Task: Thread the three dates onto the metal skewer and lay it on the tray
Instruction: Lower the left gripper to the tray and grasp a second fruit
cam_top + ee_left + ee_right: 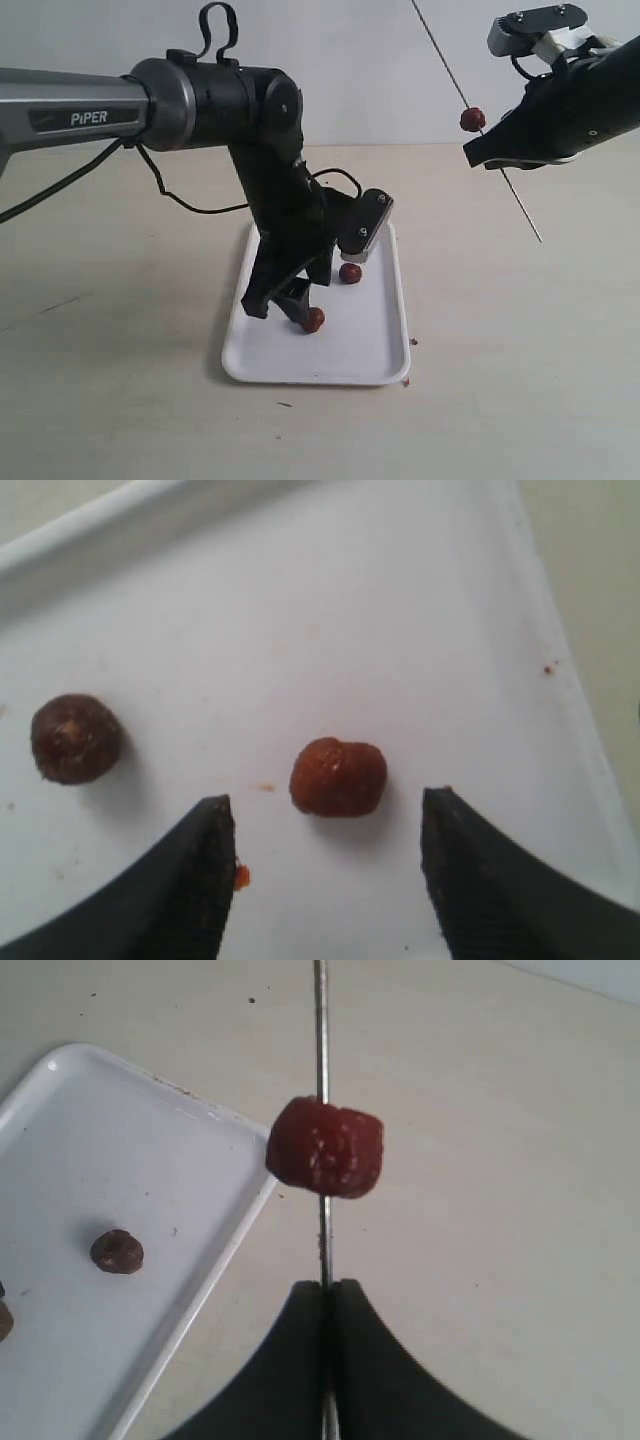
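Note:
The white tray point(370, 345) lies on the table with two loose dates on it: one point(350, 273) near its middle and one point(313, 320) by my left gripper point(300, 312). In the left wrist view that gripper point(328, 805) is open just above the tray point(300, 600), its tips flanking a reddish date point(338, 776); a darker date point(75, 737) lies apart. My right gripper point(329, 1285) is shut on the metal skewer point(321, 1020), held up at the right point(497, 160). One date point(472, 119) is threaded on the skewer point(440, 55), also seen as the red date point(325, 1147).
The left arm point(200, 100) reaches from the left and bends down over the tray. A black cable point(190, 205) hangs from it. Tiny red crumbs point(413, 342) lie beside the tray's right edge. Bare beige table point(520, 330) surrounds the tray.

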Action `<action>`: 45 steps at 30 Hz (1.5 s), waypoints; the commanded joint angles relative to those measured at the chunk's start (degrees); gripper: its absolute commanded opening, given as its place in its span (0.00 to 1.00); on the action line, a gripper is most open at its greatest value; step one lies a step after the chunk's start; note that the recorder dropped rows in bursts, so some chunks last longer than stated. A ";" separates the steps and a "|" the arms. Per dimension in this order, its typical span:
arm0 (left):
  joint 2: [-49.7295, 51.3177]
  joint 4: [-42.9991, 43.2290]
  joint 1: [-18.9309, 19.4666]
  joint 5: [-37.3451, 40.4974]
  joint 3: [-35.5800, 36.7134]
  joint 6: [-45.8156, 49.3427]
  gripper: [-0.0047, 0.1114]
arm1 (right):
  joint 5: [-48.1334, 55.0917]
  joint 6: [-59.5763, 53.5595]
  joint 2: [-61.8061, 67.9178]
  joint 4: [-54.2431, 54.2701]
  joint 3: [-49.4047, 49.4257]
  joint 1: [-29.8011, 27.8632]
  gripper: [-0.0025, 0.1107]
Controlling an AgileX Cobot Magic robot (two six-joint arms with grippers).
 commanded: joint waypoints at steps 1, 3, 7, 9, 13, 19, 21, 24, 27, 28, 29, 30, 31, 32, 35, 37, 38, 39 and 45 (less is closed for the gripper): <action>-0.50 -0.60 -0.87 -2.29 1.99 4.84 0.52 | -0.39 -0.03 -0.17 -0.27 0.07 -0.27 0.02; -0.50 -0.49 -0.88 -2.40 2.41 5.68 0.52 | -0.39 -0.03 -0.17 -0.27 0.07 -0.27 0.02; -0.43 0.64 -0.88 -2.85 2.56 5.56 0.52 | -0.39 -0.03 -0.17 -0.27 0.07 -0.27 0.02; -0.43 0.54 -0.88 -3.28 2.56 5.56 0.52 | -0.39 -0.03 -0.17 -0.27 0.07 -0.27 0.02; 0.25 0.32 -1.01 -4.66 2.56 5.56 0.52 | -0.39 -0.03 -0.17 -0.27 0.07 -0.27 0.02; 1.68 0.46 -1.01 -4.66 2.56 5.56 0.52 | -0.39 -0.03 -0.17 -0.27 0.07 -0.27 0.02; 1.92 0.34 -1.01 -4.53 2.56 5.56 0.52 | -0.39 -0.03 -0.17 -0.27 0.07 -0.27 0.02; 2.30 0.34 -1.01 -4.30 2.56 5.56 0.52 | -0.38 -0.14 -0.17 -0.27 0.07 -0.27 0.02; 2.41 0.34 -1.01 -4.30 2.56 5.56 0.51 | -0.49 -0.14 -0.17 -0.27 0.07 -0.27 0.02; 2.41 0.34 -1.01 -4.30 2.56 5.56 0.51 | -0.49 -0.14 -0.17 -0.27 0.07 -0.27 0.02; 2.41 0.34 -1.01 -4.30 2.56 5.56 0.50 | -0.49 -0.14 -0.17 -0.27 0.07 -0.27 0.02; 2.41 0.34 -1.01 -4.30 2.56 5.56 0.48 | -0.49 -0.14 -0.17 -0.27 0.07 -0.27 0.02; 2.41 0.34 -1.01 -4.30 2.56 5.56 0.46 | -0.49 -0.14 -0.17 -0.27 0.07 -0.27 0.02; 2.41 0.34 -1.01 -4.06 2.56 5.56 0.43 | -0.49 -0.14 -0.17 -0.27 0.07 -0.27 0.02; 2.41 0.34 -1.01 -3.56 2.56 5.56 0.40 | -0.49 -0.14 -0.17 -0.27 0.07 -0.27 0.02; 2.41 0.34 -1.01 -3.56 2.56 5.56 0.40 | -0.49 -0.14 -0.17 -0.27 0.07 -0.27 0.02; 2.41 0.34 -1.01 -3.56 2.56 5.56 0.40 | -0.49 -0.14 -0.17 -0.27 0.07 -0.27 0.02; 2.41 0.34 -1.01 -3.56 2.56 5.56 0.40 | -0.49 -0.14 -0.17 -0.27 0.07 -0.27 0.02; 2.48 0.34 -1.01 -2.60 2.56 5.84 0.40 | -0.76 -0.45 -0.17 -0.27 0.07 -0.27 0.02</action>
